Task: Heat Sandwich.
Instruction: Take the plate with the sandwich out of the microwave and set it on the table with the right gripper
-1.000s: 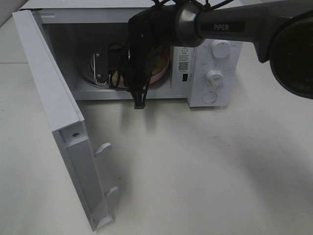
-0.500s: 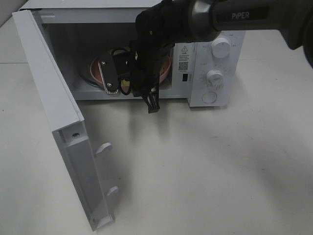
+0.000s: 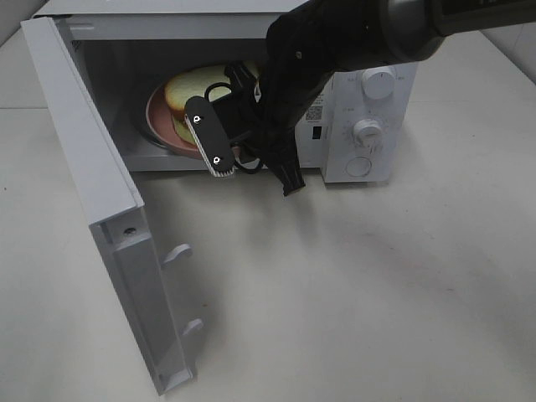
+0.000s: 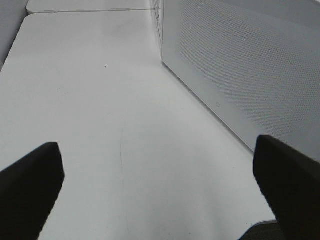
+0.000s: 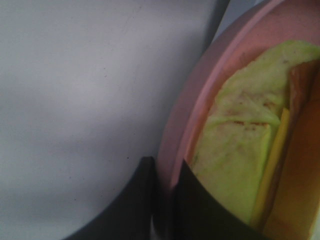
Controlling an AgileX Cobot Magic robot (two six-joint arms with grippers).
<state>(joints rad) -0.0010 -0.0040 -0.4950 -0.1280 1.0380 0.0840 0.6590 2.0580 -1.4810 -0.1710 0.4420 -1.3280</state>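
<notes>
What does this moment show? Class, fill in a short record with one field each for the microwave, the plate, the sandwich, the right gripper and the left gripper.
microwave: white, door swung wide open
plate: round, pink, at the cavity mouth
sandwich: lying on the plate
right gripper: shut on the plate's rim, at the microwave opening
left gripper: open, empty, over bare table beside the microwave's side
</notes>
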